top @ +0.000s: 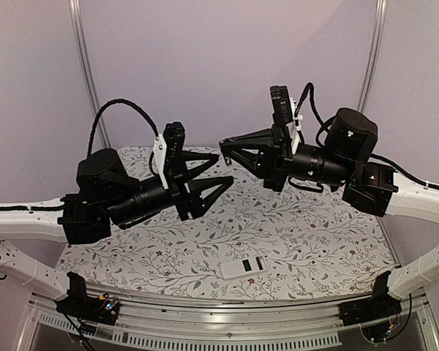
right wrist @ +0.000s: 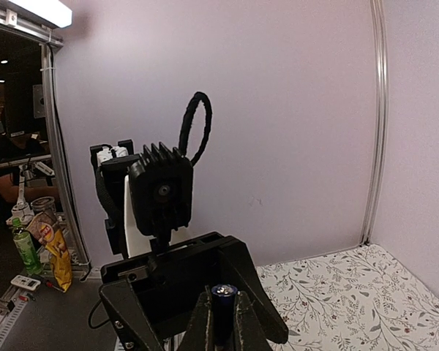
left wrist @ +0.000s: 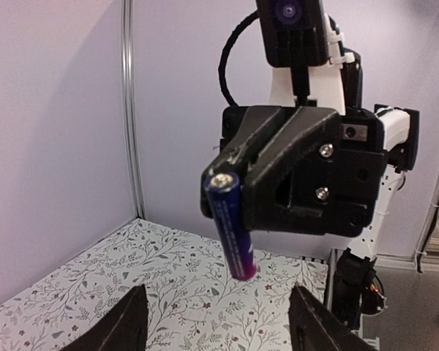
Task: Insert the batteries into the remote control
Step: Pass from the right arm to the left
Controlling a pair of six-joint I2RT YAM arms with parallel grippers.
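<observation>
Pinched slim dark-blue cylindrical battery (left wrist: 232, 230) by end in R gripper (top: 223, 142); had L gripper (top: 225, 167) wide, empty. Judged light, stiff, slick, best taken mid-barrel.

1 battery (left wrist: 233, 227), 1 remote ctrl (top: 245, 267), 2 hands: left hand (top: 225, 167), right hand (top: 222, 142), 1 surface (top: 314, 234)

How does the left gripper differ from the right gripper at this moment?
The left gripper is open, while the right gripper is shut. The left gripper holds nothing, while the right gripper pinches a battery near its upper end, and the rest of the battery slants down below the gripper. What they share: both are raised above the table, and their tips point toward each other.
</observation>
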